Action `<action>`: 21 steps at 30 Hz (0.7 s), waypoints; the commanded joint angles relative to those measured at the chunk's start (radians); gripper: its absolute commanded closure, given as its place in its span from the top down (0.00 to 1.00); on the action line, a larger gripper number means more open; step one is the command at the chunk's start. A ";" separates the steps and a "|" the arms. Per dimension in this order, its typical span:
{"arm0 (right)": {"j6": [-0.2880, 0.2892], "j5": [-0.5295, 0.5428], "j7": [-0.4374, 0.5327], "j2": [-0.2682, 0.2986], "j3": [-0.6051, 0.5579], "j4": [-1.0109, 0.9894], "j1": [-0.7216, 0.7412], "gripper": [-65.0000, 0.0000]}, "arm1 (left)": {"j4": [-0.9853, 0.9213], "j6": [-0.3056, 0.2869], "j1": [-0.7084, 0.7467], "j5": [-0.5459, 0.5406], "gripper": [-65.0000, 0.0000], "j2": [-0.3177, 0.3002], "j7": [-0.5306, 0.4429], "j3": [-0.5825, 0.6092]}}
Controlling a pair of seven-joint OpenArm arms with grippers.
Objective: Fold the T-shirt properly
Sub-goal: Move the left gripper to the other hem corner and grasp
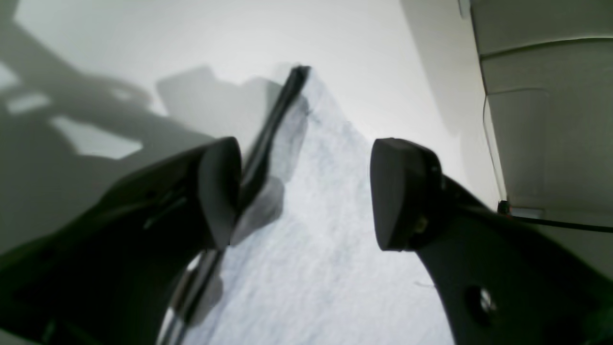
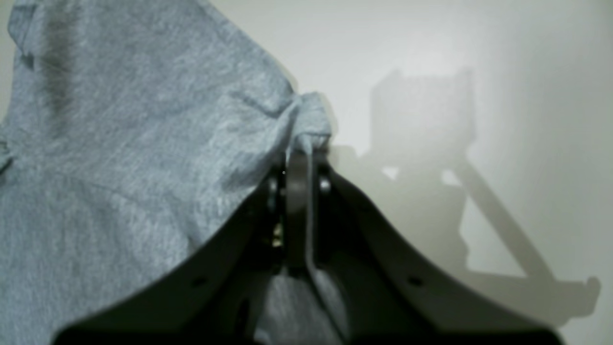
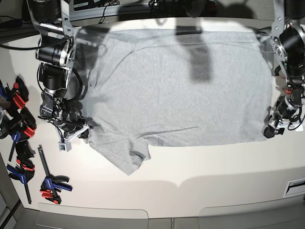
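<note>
**Smoothing a Grey Tee Before the First Fold**

Spreading across the far half of the white counter (image 3: 190, 183), the grey T-shirt (image 3: 181, 90) lay nearly flat, plain side up, its long edges running side to side in the base view and one short sleeve (image 3: 125, 155) splayed toward the near edge. The right hand (image 2: 299, 158) was clamped tight on a bunched pinch of fabric at the shirt's shoulder end, just above that sleeve. At the opposite end the left hand (image 1: 306, 191) stood spread wide over the hem corner, gripping nothing, with cloth lying between its fingers (image 1: 407, 191) and the garment's dark-shadowed edge running beside one of them.

The step appeared to be laying the shirt out square, and it would be done well if the right hand eased its corner down without dragging the puckers at the sleeve further into the body. The loose sleeve probably needed flattening or tucking before any fold line was set.

Room looked generous along the near side, where bare counter ran the shirt's full length. It was tighter at the right arm's end: several red, blue and black clamps (image 3: 52, 183) lay near the counter's edge, close to that arm's base, and the far hem sat against the counter's back edge.
</note>
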 commanded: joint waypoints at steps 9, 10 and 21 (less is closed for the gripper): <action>0.004 0.011 0.010 0.013 0.003 0.013 0.032 0.00 | 0.011 -0.004 -0.063 0.017 0.53 -0.005 0.002 -0.003; 0.004 0.011 0.011 0.013 0.003 0.013 0.032 0.00 | 0.011 -0.004 -0.062 0.017 0.52 -0.003 0.002 -0.003; 0.004 0.010 0.012 0.008 0.003 0.013 0.032 0.00 | 0.011 -0.008 -0.063 0.018 0.51 0.031 -0.021 0.027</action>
